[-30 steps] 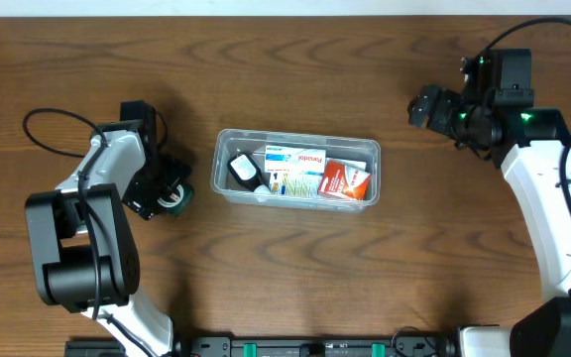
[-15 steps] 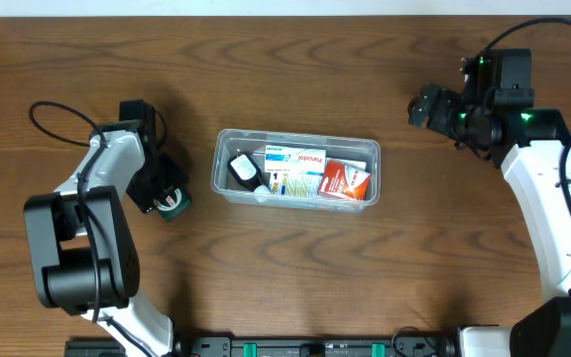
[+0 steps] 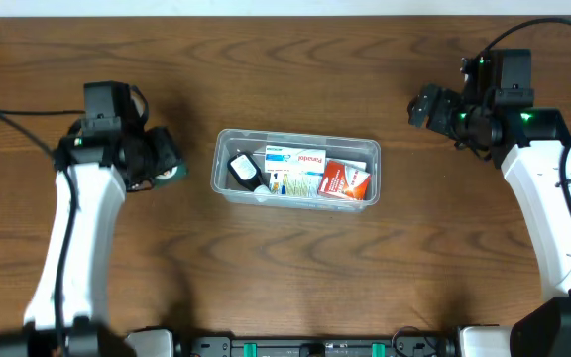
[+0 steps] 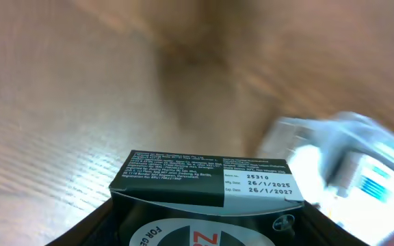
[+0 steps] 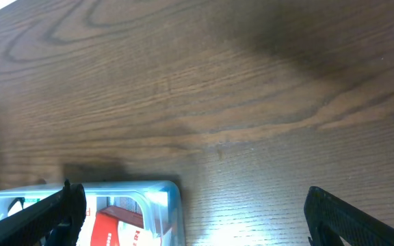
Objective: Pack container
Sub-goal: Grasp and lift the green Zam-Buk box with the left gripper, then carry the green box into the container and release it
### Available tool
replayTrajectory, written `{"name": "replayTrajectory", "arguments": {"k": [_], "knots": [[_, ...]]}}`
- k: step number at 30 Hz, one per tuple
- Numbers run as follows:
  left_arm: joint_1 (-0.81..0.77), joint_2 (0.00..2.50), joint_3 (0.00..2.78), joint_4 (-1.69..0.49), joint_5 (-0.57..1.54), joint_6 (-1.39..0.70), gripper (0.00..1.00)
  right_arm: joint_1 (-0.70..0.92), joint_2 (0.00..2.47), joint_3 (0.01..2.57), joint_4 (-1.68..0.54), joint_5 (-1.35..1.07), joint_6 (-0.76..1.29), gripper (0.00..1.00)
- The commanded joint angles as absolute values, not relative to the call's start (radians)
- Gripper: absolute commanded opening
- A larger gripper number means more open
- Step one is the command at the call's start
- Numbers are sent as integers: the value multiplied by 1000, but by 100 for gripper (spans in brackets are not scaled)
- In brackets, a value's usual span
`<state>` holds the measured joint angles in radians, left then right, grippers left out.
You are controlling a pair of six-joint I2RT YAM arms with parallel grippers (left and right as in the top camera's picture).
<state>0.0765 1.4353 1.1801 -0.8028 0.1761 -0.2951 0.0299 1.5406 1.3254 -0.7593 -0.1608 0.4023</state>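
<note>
Container [image 3: 297, 135] sits mid-table [image 3: 266, 278], long side left-right, holding a black item [image 3: 243, 171], a white-blue box [image 3: 293, 172] and a red box [image 3: 345, 181]. Left gripper [image 3: 167, 167] is just left of the container, clamped on a small box [image 4: 204, 179]. Right gripper [image 3: 424, 104] is up right of the container, fingers spread wide, holding nothing.

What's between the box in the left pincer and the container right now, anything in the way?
Nothing visible. Only bare table lies between the left pincer, shut on the small box, and the left wall of the container. Inside, a black item sits at that near end.
</note>
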Motion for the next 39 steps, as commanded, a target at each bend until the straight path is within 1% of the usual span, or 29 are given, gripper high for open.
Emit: {"name": "replayTrajectory", "arguments": {"k": [1, 8, 12, 17, 22, 25, 33, 34, 36, 39], "knots": [[9, 1357, 1202, -800, 199, -210, 59, 27, 1540, 1332, -759, -162, 411, 99], [-210, 1336, 1202, -744, 198, -202, 59, 27, 1540, 1332, -760, -162, 411, 99], [-344, 1383, 1202, -673, 179, -195, 59, 27, 1540, 1332, -759, -162, 411, 99], [-458, 1475, 1202, -633, 126, -196, 59, 27, 1540, 1332, -759, -162, 411, 99], [-513, 1573, 1202, -621, 119, -205, 59, 27, 1540, 1332, -759, -162, 411, 99], [-526, 1608, 1202, -592, 120, -272, 59, 27, 1540, 1332, -759, -162, 411, 99], [-531, 1614, 1202, -593, 120, -381, 59, 27, 1540, 1332, -759, -162, 411, 99], [-534, 1614, 1202, -597, 120, -381, 68, 27, 1540, 1332, -759, -162, 411, 99], [-535, 1614, 1202, -600, 120, -380, 78, 27, 1540, 1332, -759, -162, 411, 99], [-534, 1612, 1202, -601, 120, -381, 79, 27, 1540, 1332, -759, -162, 411, 99]]}}
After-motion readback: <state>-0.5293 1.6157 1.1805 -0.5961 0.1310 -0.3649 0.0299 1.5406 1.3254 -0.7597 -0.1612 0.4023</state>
